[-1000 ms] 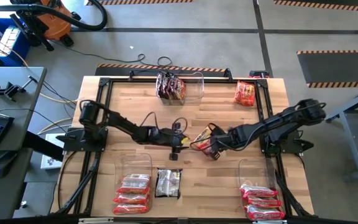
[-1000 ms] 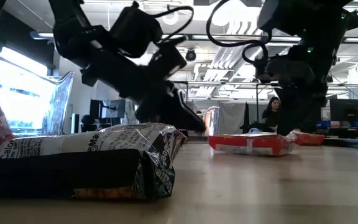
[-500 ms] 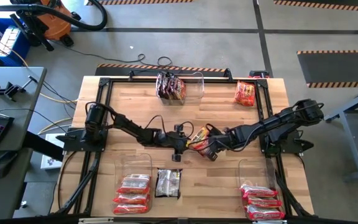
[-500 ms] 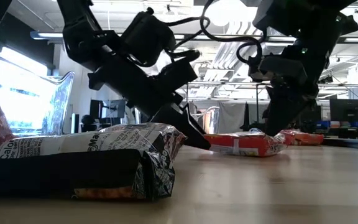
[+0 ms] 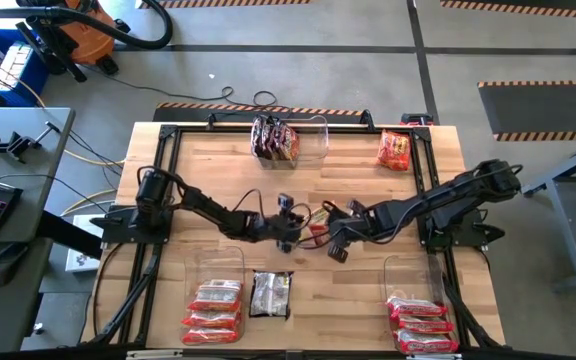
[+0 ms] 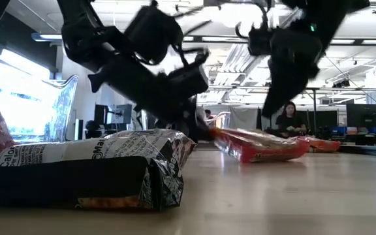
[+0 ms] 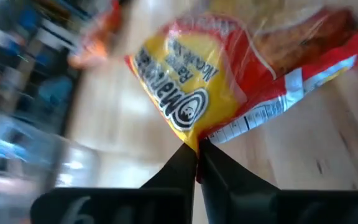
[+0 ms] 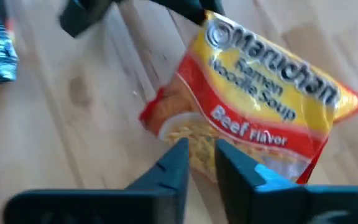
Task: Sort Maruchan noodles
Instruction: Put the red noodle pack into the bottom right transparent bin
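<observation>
A: Where's the crinkly red-and-yellow beef ramen packet (image 5: 315,224)?

B: Between both arms, mid-table. The left gripper (image 7: 197,163) has its jaws pinching one corner; the packet's long axis runs off at a slant to them.

A: And the right gripper (image 8: 201,163)?

B: Slightly spread, the packet just beyond its tips.

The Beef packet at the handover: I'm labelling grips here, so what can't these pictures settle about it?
- High view: the Beef ramen packet is mostly hidden between the left hand and the right hand.
- Low view: motion blur and dark silhouettes hide both grips.
- Right wrist view: its fingers stand parted at the packet's edge; contact unclear.
- Left wrist view: the packet's far end is cut off.
</observation>
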Available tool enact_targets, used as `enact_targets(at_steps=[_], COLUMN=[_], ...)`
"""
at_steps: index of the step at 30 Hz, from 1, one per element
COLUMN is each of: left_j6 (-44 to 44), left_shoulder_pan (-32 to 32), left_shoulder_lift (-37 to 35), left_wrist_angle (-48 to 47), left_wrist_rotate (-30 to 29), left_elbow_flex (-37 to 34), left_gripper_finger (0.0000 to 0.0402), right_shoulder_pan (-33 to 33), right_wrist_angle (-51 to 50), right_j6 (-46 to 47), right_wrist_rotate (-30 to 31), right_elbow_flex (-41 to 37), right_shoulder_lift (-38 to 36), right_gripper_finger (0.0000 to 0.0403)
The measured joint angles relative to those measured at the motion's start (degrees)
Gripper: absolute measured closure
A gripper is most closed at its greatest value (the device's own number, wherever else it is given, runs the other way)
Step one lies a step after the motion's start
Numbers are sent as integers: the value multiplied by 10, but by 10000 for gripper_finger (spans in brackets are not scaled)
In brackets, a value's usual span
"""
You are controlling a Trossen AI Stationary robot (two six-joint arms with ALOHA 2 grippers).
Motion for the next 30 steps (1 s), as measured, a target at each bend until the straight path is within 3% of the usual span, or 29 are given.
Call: enact_targets(at_steps=[7, 11, 19, 23, 30], left_j6=[130, 177, 206, 206, 206], left_shoulder_pan=[-35, -50, -66, -67, -67], left_shoulder_lift=[0, 0, 0, 0, 0], left_wrist_angle=[107, 144, 170, 172, 177], left_wrist_rotate=[-37, -38, -41, -52, -53], left_elbow_flex=[-1, -1, -1, -1, -1], left_gripper_finger=[400, 401, 401, 401, 401], right_shoulder_pan=[-8, -24, -85, -98, -98], right_wrist_angle=[-124, -148, -151, -146, -150], right_j6=[-81, -146, -218, -207, -178], right_wrist_rotate=[19, -7, -103, -156, -189], right_elbow_flex=[109, 137, 137, 137, 137], right_shoulder_lift=[-1, -1, 7, 14, 50], right_gripper_finger=[209, 165, 159, 159, 159])
